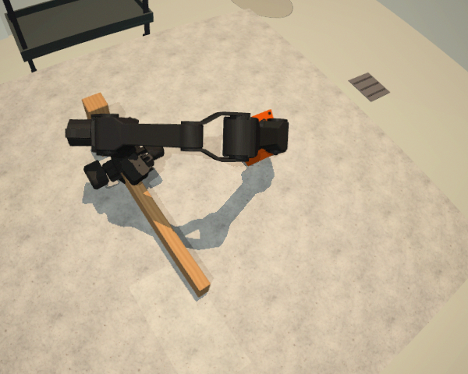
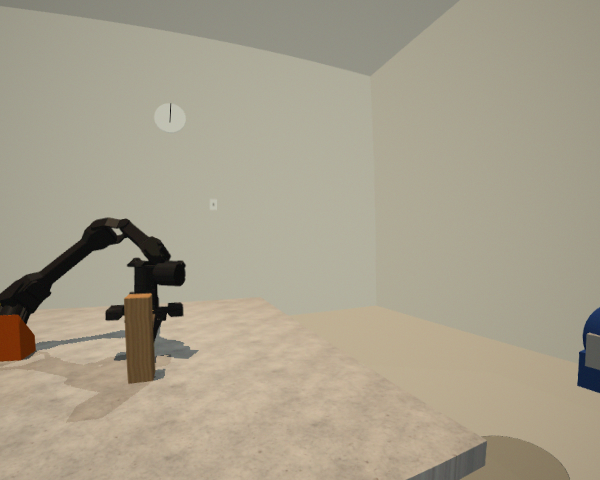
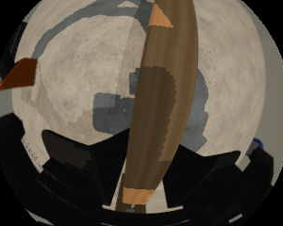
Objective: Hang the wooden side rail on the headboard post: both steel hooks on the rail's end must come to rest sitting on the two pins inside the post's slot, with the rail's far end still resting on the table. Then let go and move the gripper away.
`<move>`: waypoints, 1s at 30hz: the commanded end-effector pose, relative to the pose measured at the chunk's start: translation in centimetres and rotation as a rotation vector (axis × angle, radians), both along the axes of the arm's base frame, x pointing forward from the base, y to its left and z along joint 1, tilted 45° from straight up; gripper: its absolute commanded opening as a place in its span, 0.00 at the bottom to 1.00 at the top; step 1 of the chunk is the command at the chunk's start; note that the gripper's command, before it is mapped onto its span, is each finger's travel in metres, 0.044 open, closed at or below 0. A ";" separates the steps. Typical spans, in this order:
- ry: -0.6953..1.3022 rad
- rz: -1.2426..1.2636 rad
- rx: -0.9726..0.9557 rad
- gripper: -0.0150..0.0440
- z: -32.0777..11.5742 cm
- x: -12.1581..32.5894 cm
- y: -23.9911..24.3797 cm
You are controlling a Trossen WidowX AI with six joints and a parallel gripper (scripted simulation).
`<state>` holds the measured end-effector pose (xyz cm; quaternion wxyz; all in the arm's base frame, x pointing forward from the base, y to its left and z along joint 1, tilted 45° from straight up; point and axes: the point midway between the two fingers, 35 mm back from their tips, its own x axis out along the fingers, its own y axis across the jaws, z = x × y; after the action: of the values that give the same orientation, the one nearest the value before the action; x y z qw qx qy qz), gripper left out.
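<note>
The wooden side rail (image 1: 179,249) (image 3: 165,94) runs diagonally from under the arm to its far end, low at the table in the top view; whether that end touches is hard to tell. My gripper (image 1: 123,174) (image 3: 144,134) is shut on the rail near its hook end, with a finger on each side. The wooden headboard post (image 1: 95,104) (image 2: 140,341) stands upright just beyond that end. In the wrist view small grey metal shows beyond the rail's end face. The hooks' seating, the slot and the pins are hidden by the arm, rail and post.
The orange base block (image 1: 264,115) (image 2: 3,338) (image 3: 24,75) stands at the arm's foot. The arm (image 1: 154,135) (image 2: 73,258) reaches from it over the table (image 1: 306,241) (image 2: 269,403), covering part of the post. A dark shelf rack (image 1: 81,28) stands off the table.
</note>
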<state>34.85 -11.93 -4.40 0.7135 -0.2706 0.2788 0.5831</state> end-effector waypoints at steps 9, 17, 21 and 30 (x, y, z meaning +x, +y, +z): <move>-0.014 -0.006 -0.007 0.25 0.5 0.1 -0.7; -0.014 -0.006 -0.007 0.25 0.6 0.0 -0.8; -0.014 -0.006 -0.007 0.25 0.7 0.0 -0.8; -0.014 -0.006 -0.007 0.25 0.8 0.0 -0.9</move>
<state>34.73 -12.25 -4.14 0.7130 -0.2700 0.2790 0.5838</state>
